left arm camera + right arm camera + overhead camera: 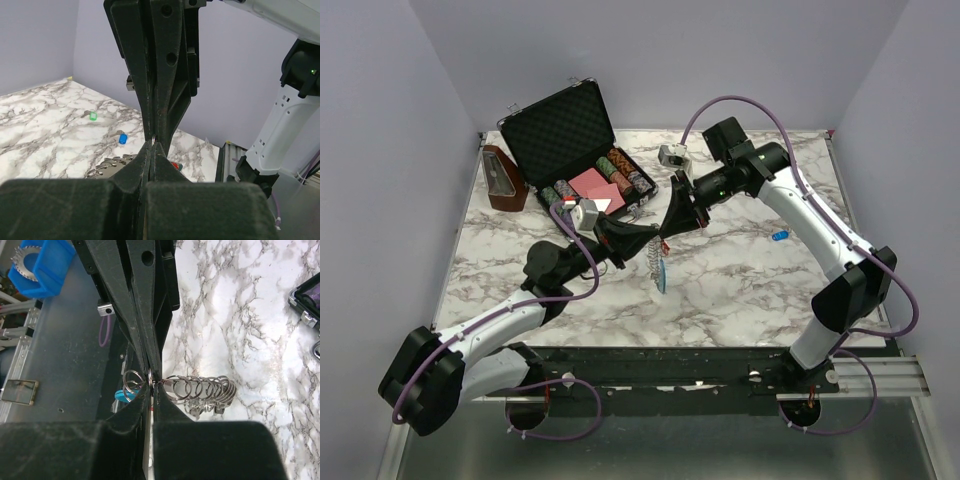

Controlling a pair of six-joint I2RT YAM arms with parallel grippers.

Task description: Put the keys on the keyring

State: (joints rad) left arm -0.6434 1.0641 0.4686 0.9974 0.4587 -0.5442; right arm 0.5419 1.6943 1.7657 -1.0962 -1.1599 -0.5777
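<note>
Keyring (654,256) at mid-desk in the top view, held clear of the marble desk (740,290) and dangling toward 6 o'clock as a coil of silver loops with a blue piece (662,276) at its lower end. Pinched from both sides: left end effector (655,241) entering from 8 o'clock, fingers pressed together on the wire; right end effector (667,232) entering from 2 o'clock, likewise clamped on the same stretch, tip to tip with the left. Shows best in the right wrist view: loops (200,389) fanning out toward 3 o'clock of the pinch, one loose ring (132,380) toward 9 o'clock. Blue key (779,237) lying alone on the desk at 3 o'clock of the pinch, well apart; green-headed key (93,116) toward 10 o'clock of the blue one in the left wrist view; speck of red (174,165) just beside the left fingers, possibly the red key, too hidden to call. Looks light, springy and slick: bare wire likely to twist or slide out of flat pads, loops likely to stretch rather than resist a pull. Best taken on a single loop near the end, gripped across the wire, with the other end effector free to prise a gap. Keys tiny and hard, with smooth plastic heads; best pinched across the flat of the head, leaving the metal end free. Poker chip case (575,150) open at 11 o'clock, no part of the job.
</note>
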